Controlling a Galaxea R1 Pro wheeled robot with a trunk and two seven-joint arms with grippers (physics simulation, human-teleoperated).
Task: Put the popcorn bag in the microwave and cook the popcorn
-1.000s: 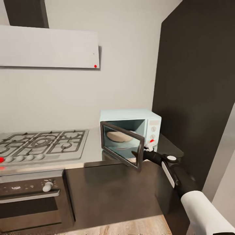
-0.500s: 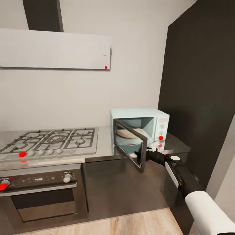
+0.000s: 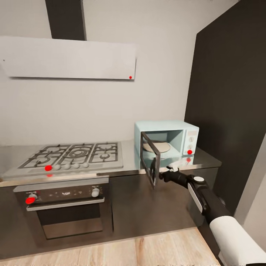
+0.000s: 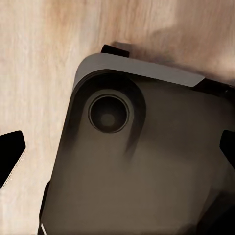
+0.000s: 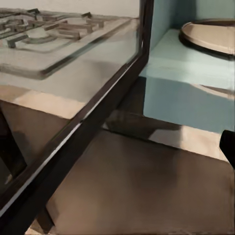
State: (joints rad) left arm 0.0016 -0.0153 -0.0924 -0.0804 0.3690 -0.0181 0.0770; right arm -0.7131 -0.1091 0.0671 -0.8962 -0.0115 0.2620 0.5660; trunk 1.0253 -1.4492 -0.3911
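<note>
The pale mint microwave stands on the grey countertop by the dark tall cabinet. Its dark glass door is swung out wide, and a beige turntable plate lies inside. My right gripper is just beyond the door's free edge, below counter level. In the right wrist view the door frame runs across close in front, with the mint cavity behind it and one dark fingertip at the edge. The left gripper is open over my own base. The popcorn bag is out of view.
A steel gas hob fills the counter left of the microwave, over a black-and-steel oven. A white flat hood hangs above. The tall dark cabinet walls off the right. Pale wood floor runs in front.
The whole view has shifted, so the camera moved and more floor and oven show. The microwave door has swung wider open, with my right gripper staying at its free edge.
</note>
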